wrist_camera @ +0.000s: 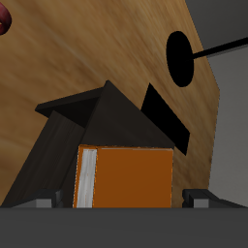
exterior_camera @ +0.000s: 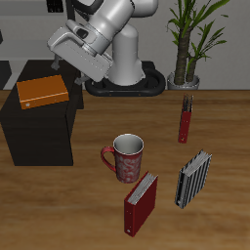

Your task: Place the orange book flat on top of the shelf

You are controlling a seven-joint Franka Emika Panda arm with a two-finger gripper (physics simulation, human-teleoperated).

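Note:
The orange book (exterior_camera: 42, 91) lies flat on top of the black shelf (exterior_camera: 39, 137), which stands at the table's side edge. My gripper (exterior_camera: 74, 68) hovers just above and behind the book, apart from it. It is open and empty. In the wrist view the orange book (wrist_camera: 126, 176) lies on the shelf top (wrist_camera: 116, 111) below my gripper (wrist_camera: 116, 201), with both fingertips (wrist_camera: 34, 203) spread wide at either side of it. The book's pale page edge shows along one side.
A red patterned mug (exterior_camera: 127, 156) stands mid-table. A red book with white pages (exterior_camera: 140, 203) and a striped black-and-white book (exterior_camera: 192, 178) stand near the front edge. A thin dark-red book (exterior_camera: 185, 119) stands farther back, near a potted plant (exterior_camera: 183, 76).

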